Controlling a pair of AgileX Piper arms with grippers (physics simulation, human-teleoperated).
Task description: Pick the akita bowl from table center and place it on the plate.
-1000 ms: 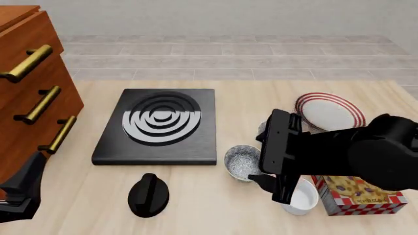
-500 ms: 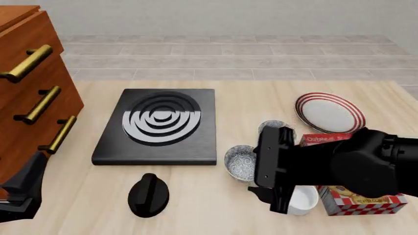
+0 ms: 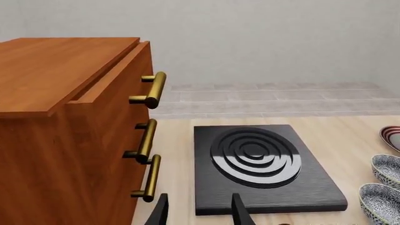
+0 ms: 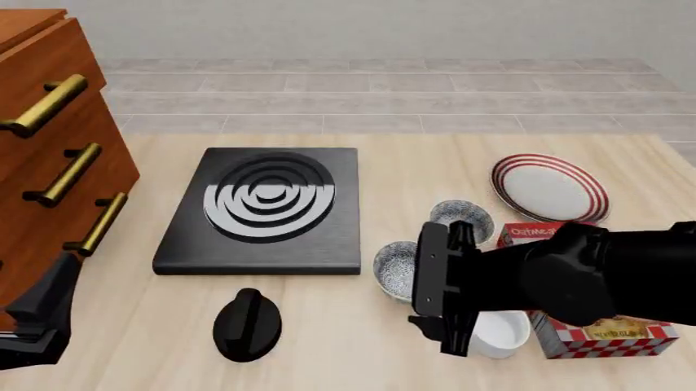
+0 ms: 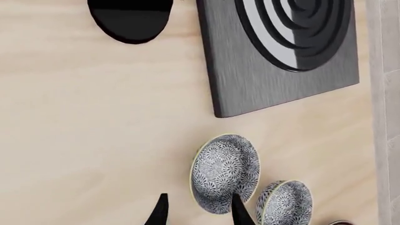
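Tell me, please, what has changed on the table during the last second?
The right arm's end effector moved down and toward the near edge, now over the akita bowl at table center, jaws open, holding nothing. The second patterned bowl, plate, white bowl and left end effector stayed as they were.

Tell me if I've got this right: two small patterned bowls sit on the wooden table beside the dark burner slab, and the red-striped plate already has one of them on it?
Not quite. The plate holds nothing; the front view shows its white middle bare. Both patterned bowls, one nearer the burner slab and one farther back, rest on the table, as you said.
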